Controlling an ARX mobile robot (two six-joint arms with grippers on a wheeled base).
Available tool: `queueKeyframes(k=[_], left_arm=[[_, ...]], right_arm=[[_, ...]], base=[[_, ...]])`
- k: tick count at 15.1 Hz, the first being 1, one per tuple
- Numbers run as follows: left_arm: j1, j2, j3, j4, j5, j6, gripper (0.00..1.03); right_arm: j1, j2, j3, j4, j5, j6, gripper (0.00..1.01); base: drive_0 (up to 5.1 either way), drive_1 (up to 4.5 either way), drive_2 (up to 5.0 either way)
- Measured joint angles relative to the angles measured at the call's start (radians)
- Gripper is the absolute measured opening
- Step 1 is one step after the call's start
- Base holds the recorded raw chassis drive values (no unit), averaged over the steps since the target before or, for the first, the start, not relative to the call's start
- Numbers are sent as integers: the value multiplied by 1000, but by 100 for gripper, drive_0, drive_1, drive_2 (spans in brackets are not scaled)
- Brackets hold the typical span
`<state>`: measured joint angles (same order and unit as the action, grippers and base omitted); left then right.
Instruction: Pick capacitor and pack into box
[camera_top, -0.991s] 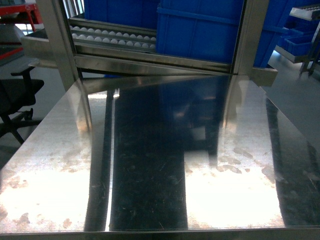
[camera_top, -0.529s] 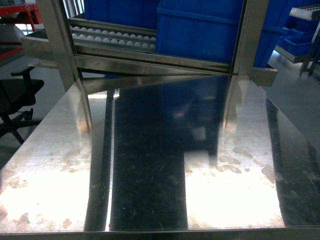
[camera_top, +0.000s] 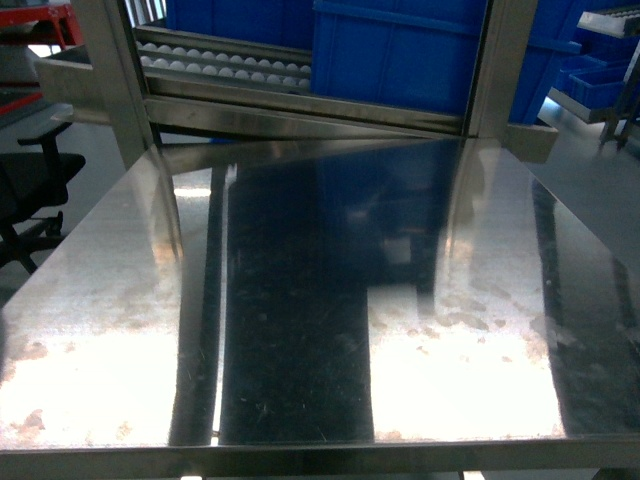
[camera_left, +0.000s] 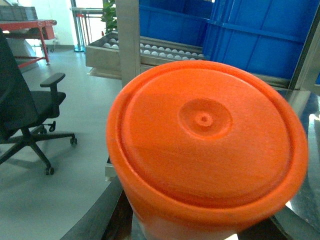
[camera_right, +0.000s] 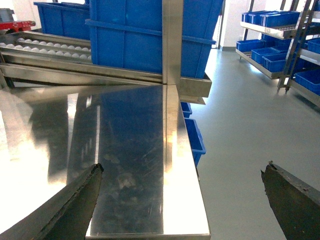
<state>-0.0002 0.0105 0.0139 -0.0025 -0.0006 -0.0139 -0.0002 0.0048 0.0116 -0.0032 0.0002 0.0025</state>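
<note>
Capacitor and box not seen; head view has pulled back over the bench (camera_top: 100, 300). Right fingers (camera_right: 75, 205) wide; left fingers closed on orange tub (camera_left: 205, 145).

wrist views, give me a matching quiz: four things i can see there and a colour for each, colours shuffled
Things:
1. round lid
2. office chair
3. big crate
4. table top

Colours:
a. shiny silver steel
b. blue
c. orange
d. black

Pairs: 1-c, 2-d, 3-b, 4-a
</note>
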Motion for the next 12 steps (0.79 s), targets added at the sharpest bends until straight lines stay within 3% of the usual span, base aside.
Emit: queueKeyframes(k=[12], left_arm=[[0, 0, 0, -5, 0, 3, 44]], right_arm=[[0, 0, 0, -2, 0, 0, 98]], base=[[0, 0, 0]])
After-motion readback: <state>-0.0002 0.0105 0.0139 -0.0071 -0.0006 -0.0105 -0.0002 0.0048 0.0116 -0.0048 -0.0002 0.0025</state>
